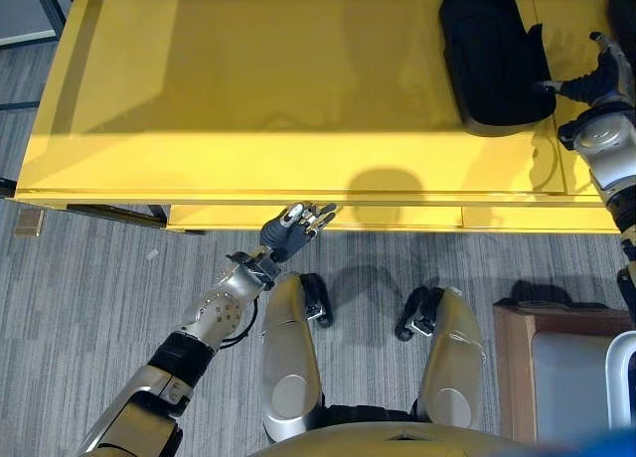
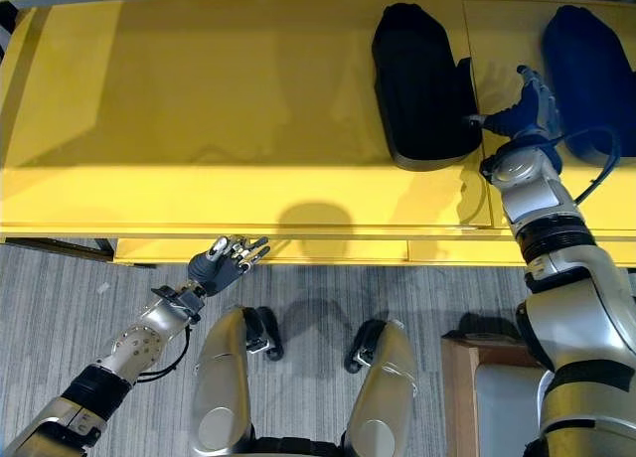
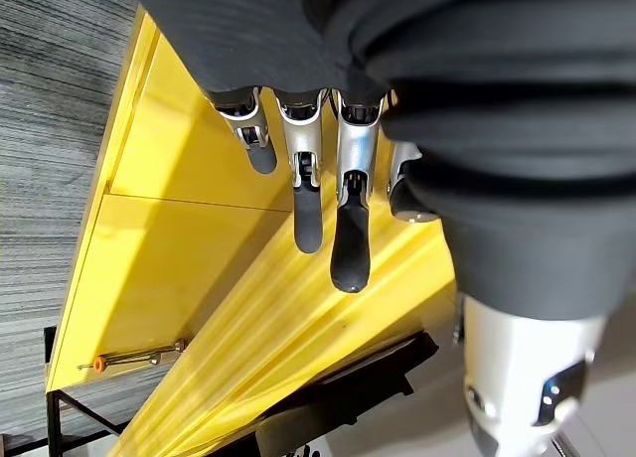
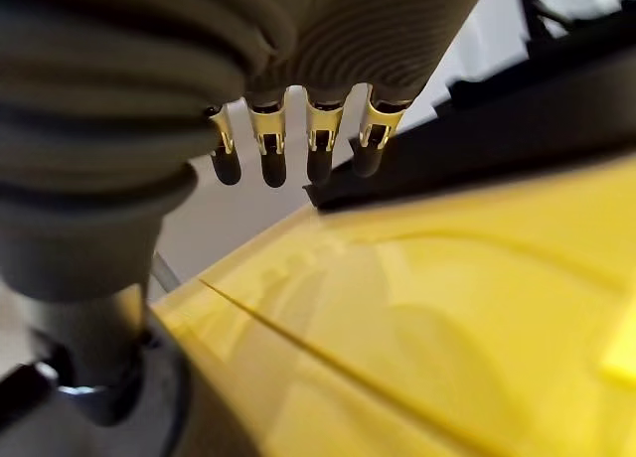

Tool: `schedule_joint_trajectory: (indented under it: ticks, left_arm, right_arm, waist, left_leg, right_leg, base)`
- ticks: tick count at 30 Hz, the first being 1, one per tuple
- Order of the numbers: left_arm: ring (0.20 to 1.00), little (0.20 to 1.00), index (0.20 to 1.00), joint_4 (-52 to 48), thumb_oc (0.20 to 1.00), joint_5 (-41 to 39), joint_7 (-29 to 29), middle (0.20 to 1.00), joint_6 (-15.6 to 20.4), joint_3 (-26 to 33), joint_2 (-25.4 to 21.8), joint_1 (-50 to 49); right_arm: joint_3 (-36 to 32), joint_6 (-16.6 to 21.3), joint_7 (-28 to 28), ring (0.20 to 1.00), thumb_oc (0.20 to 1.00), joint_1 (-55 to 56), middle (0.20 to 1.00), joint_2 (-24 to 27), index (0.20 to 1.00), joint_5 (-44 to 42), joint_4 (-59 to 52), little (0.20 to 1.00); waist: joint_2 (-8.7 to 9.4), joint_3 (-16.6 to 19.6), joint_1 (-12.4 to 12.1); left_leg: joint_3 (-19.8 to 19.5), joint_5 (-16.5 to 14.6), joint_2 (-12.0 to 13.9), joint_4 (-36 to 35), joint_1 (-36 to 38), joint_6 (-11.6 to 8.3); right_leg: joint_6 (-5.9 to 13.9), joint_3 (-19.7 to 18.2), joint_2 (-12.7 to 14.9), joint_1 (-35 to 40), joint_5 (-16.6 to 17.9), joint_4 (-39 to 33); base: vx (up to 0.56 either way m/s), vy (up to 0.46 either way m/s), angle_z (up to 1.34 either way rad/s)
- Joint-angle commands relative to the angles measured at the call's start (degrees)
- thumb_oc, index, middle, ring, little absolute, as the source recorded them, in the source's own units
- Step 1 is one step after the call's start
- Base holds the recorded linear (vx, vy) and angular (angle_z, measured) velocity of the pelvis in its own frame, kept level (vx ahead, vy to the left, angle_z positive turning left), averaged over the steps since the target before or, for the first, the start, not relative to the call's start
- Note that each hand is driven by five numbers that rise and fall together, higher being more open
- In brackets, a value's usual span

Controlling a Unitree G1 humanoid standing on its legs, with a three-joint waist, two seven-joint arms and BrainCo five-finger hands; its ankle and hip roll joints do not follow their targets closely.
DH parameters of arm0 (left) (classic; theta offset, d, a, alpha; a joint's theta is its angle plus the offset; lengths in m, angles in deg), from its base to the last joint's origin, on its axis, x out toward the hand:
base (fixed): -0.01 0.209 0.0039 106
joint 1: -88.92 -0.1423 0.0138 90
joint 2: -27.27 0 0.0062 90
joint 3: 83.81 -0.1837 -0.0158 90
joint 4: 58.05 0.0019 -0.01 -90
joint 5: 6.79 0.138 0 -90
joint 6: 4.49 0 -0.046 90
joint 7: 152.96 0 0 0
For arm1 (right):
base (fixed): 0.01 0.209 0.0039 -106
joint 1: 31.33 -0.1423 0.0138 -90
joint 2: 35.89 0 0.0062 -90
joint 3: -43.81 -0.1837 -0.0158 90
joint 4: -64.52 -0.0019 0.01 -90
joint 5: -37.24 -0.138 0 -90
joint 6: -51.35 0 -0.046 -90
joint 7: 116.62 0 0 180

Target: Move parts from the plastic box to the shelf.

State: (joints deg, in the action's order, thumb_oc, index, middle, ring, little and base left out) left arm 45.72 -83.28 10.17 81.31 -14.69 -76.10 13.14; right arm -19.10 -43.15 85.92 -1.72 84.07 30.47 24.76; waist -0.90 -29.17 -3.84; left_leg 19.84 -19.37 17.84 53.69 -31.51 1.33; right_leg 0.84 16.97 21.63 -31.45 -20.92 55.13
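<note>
Black part (image 2: pixel 422 84) on shelf (image 2: pixel 219 119) beside right hand (image 2: pixel 522 109).

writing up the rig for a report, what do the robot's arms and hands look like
Both arms are silver-grey jointed metal with black bands between segments. The left hand and right hand have silver fingers with dark tips; a dark ribbed cover wraps the back of each hand and its wrist. Both are alike.

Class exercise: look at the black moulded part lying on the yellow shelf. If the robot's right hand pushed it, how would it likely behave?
The black moulded part looks rigid and would probably keep its shape. It lies long and low, so tipping seems unlikely. The yellow shelf looks smooth, so it may slide rather than roll. The right hand is at its edge.
</note>
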Motion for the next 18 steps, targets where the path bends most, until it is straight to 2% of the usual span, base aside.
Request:
schedule_joint_trajectory:
  ticks: [1,3,4,5,8,9,11,15,16,18]
  left_arm:
    - [1.000,1.000,1.000,-3.1,1.000,-0.7,0.5,1.000,6.7,3.2,2.6,3.3]
    - [1.000,1.000,1.000,-3.6,1.000,0.6,2.0,1.000,7.0,3.4,3.3,2.1]
    - [1.000,1.000,1.000,-4.6,1.000,0.4,3.1,1.000,6.6,3.6,3.8,0.9]
    - [1.000,1.000,1.000,-5.1,1.000,0.3,3.4,1.000,6.4,3.7,4.1,0.3]
    - [1.000,1.000,1.000,-6.3,1.000,0.9,4.5,1.000,6.1,4.5,5.2,-1.5]
    - [1.000,1.000,1.000,-7.5,1.000,1.6,4.2,1.000,5.8,5.3,6.3,-3.1]
    - [1.000,1.000,1.000,-8.7,1.000,3.0,4.4,1.000,5.9,5.8,7.3,-5.1]
    - [1.000,1.000,1.000,-9.6,1.000,3.2,4.9,1.000,5.7,6.1,8.0,-6.3]
    - [1.000,1.000,1.000,-9.9,1.000,3.5,5.2,1.000,5.4,6.4,8.3,-6.6]
    - [1.000,1.000,1.000,-10.4,1.000,4.5,5.8,1.000,5.2,6.3,8.8,-6.9]
  right_arm:
    - [-3.4,8.5,4.2,1.000,1.000,0.6,1.000,0.6,1.000,-4.8,-3.4,1.000]
    - [-5.8,10.5,3.6,1.000,1.000,2.9,1.000,-0.2,1.000,-6.7,-6.4,1.000]
    - [-8.4,13.1,2.5,1.000,1.000,5.7,1.000,-1.3,1.000,-8.7,-10.2,1.000]
    - [-9.3,13.1,2.2,1.000,1.000,7.0,1.000,-1.9,1.000,-9.0,-12.1,1.000]
    - [-11.7,11.2,0.7,1.000,1.000,11.2,1.000,-4.0,1.000,-9.8,-17.6,1.000]
    - [-13.0,9.5,-1.5,1.000,1.000,15.1,1.000,-6.3,1.000,-12.9,-21.7,1.000]
    - [-14.2,8.1,-2.9,1.000,1.000,19.6,1.000,-8.7,1.000,-13.7,-25.3,1.000]
    - [-15.0,6.6,-2.5,1.000,1.000,23.6,1.000,-11.3,1.000,-15.5,-28.1,1.000]
    - [-15.8,6.1,-2.1,1.000,1.000,25.3,1.000,-12.9,1.000,-14.9,-28.7,1.000]
    - [-16.4,6.2,-1.1,1.000,1.000,26.6,1.000,-14.4,1.000,-14.4,-28.6,1.000]
  waist:
    - [-0.72,1.9,-0.7]
    - [-0.87,2.1,-0.4]
    - [-0.90,2.4,-0.2]
    - [-0.89,2.5,-0.1]
    - [-0.82,3.2,0.3]
    - [-0.76,3.5,0.7]
    - [-0.55,4.1,1.0]
    - [-0.31,4.8,1.3]
    - [-0.26,5.4,1.5]
    - [-0.27,5.9,1.6]
  left_leg:
    - [-4.9,-1.4,0.9,-8.3,6.1,-3.84]
    - [-4.6,-1.1,0.6,-9.1,7.0,-3.77]
    - [-4.4,-0.5,0.3,-10.7,8.3,-3.84]
    - [-4.2,-0.2,0.1,-11.4,8.8,-3.85]
    - [-3.5,1.2,-0.2,-14.6,11.1,-3.99]
    - [-2.9,2.1,-0.5,-16.4,12.5,-3.88]
    - [-2.6,2.7,-0.8,-17.8,14.0,-3.77]
    - [-2.3,3.1,-1.0,-19.0,15.3,-3.58]
    - [-1.9,4.6,-1.0,-20.4,15.6,-3.14]
    - [-1.9,4.8,-1.0,-21.0,16.5,-3.13]
  right_leg:
    - [3.84,-2.0,1.6,3.2,1.4,-2.9]
    - [3.84,-2.0,1.5,3.9,1.3,-3.2]
    - [3.92,-1.8,1.2,5.1,1.4,-4.1]
    - [3.97,-1.7,1.2,5.6,1.5,-4.7]
    - [4.19,-1.5,0.6,7.5,2.1,-7.1]
    - [4.14,-1.3,0.1,8.8,2.4,-8.4]
    - [4.05,-1.3,-0.5,10.4,2.4,-9.5]
    - [3.91,-1.3,-0.8,11.7,2.4,-10.3]
    - [3.26,-1.0,-1.3,12.2,3.5,-11.6]
    - [3.16,-1.0,-1.7,13.3,3.7,-12.4]
  base:
    - [0.08,0.005,-0.07]
    - [0.09,0.018,-0.01]
    - [0.11,0.012,0.00]
    - [0.10,0.005,0.01]
    - [0.09,0.000,-0.03]
    - [0.09,0.001,-0.04]
    - [0.10,0.000,0.02]
    - [0.06,-0.002,0.01]
    - [0.08,-0.010,0.04]
    - [0.07,-0.008,0.02]
